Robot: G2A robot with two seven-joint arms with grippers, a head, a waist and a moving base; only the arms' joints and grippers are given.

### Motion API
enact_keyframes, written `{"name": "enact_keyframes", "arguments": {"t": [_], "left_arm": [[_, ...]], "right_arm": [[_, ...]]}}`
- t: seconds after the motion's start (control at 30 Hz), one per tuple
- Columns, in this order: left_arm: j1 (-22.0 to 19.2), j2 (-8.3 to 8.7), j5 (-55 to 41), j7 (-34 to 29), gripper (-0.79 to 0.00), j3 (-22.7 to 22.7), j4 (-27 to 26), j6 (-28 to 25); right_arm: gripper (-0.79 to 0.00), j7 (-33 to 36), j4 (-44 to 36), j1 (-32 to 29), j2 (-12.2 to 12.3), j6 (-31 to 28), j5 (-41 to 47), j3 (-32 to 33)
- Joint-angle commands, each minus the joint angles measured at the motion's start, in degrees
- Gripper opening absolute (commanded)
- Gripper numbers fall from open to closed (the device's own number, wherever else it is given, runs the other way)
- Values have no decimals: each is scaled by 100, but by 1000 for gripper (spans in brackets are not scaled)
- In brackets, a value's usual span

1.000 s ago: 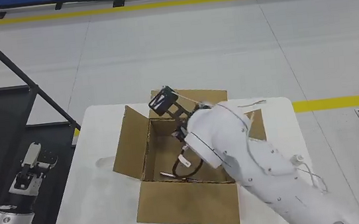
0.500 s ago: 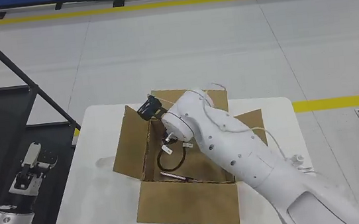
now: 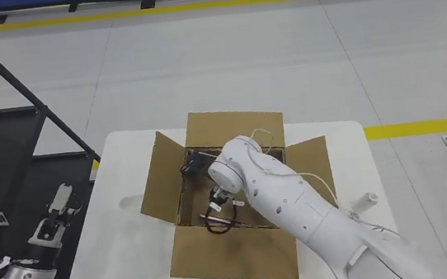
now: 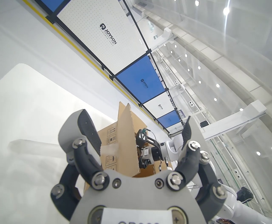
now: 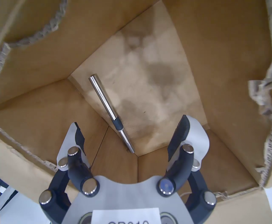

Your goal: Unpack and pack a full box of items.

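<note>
Right wrist view: right gripper (image 5: pixel 130 124) sits down inside the cardboard box (image 5: pixel 212 46), jaws wide apart with nothing between them; beneath it a metal rod (image 5: pixel 110 112) with a dark band lies flat on the box floor, along the foot of one wall, one end tucked into a corner; rod clear of both fingers; box floor blotchy, card edges ragged at the flaps. Top view gives the layout: box stands about mid-table on the white table (image 3: pixel 119 243), flaps open and folded outward; right arm (image 3: pixel 297 206) is bent over the opening and covers much of the inside. Left gripper (image 3: pixel 59 210) is held off the table's left edge, well apart from the box. Left wrist view supplies its state: jaws spread, empty, aimed up and across at the box's outer side, where one flap stands upright with the right arm's wrist beyond it. Surface: plain white tabletop, rounded corners. Room: pale floor crossed by a yellow line (image 3: pixel 421 127); black frame (image 3: pixel 18 88) to the left of the table; from the left wrist, blue and white wall panels (image 4: pixel 144 82) and rows of ceiling lights (image 4: pixel 199 67) above.
</note>
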Motion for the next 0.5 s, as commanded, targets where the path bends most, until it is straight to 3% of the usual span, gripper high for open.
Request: {"name": "enact_keyframes", "arguments": {"t": [0.0,0.2,0.47], "left_arm": [[86,-6,36,78,0,38,-67,-15],[308,-18,134,257,0,107,-203,-106],[489,-29,213,481,0,134,-274,-133]], "right_arm": [[0,-8,60,-89,14,-14,-24,9],[0,546,190,-248,16,-230,-33,-60],[0,546,190,-248,16,-230,-33,-60]]}}
